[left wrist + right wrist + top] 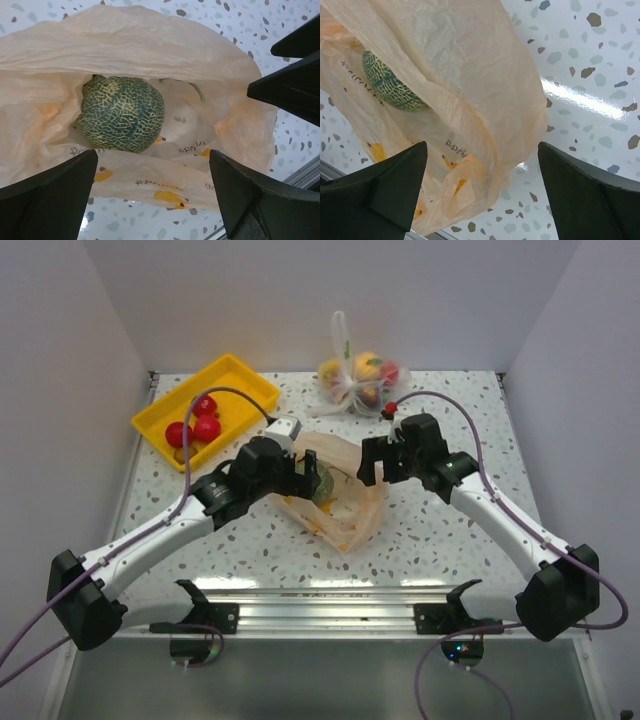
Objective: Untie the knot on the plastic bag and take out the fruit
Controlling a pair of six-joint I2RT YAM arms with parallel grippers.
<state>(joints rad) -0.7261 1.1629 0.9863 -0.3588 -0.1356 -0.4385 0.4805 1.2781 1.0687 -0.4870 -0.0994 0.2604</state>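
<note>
Ok, we see both claws spread, pinching nothing. Our left claw (152, 157) hangs over the open mouth of the bag (150, 45); the green fruit (122, 120) lies inside, just beyond its fingertips. Our right claw (481, 150) hangs over the bag's other side, plastic showing between its fingers. Three red fruits (195, 423) sit in the tray (245, 375).

White tube links and bulky black joint housings make up the left arm (150, 535) and right arm (505, 515), with purple cables (228, 390) arching behind the left claw (305, 478) and right claw (372, 468) (fingers (50, 195) blunt black wedges).
</note>
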